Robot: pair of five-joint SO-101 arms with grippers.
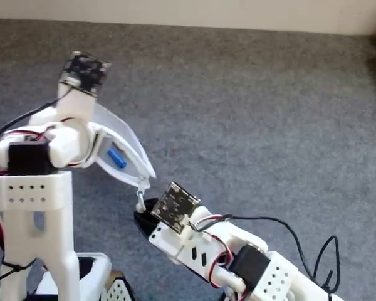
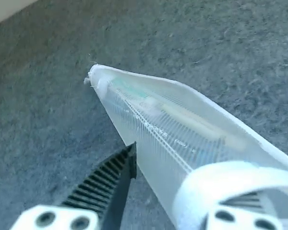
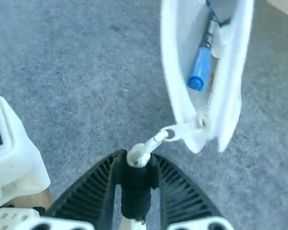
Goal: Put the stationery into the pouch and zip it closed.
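1. Holding the pouch (image 1: 128, 141) up above the grey carpet (image 1: 269, 94), the left gripper (image 2: 175, 167) has its jaws clamped on one side of the pouch body, one jaw inside and the other outside
2. Pouch is translucent white and tilted, with its lower corner pointing toward the right arm
3. A blue pen (image 3: 200, 67) lies inside the pouch; a pale item (image 2: 192, 120) sits alongside it, possibly a second piece of stationery, the wrist view being too unclear to confirm
4. Right gripper (image 3: 137, 160) is pinched tight on the zip pull (image 3: 153, 141), which runs up to the slider (image 3: 199, 124) at the pouch's lower corner
5. Zip is open along its visible length above the slider, with the pen exposed through the mouth
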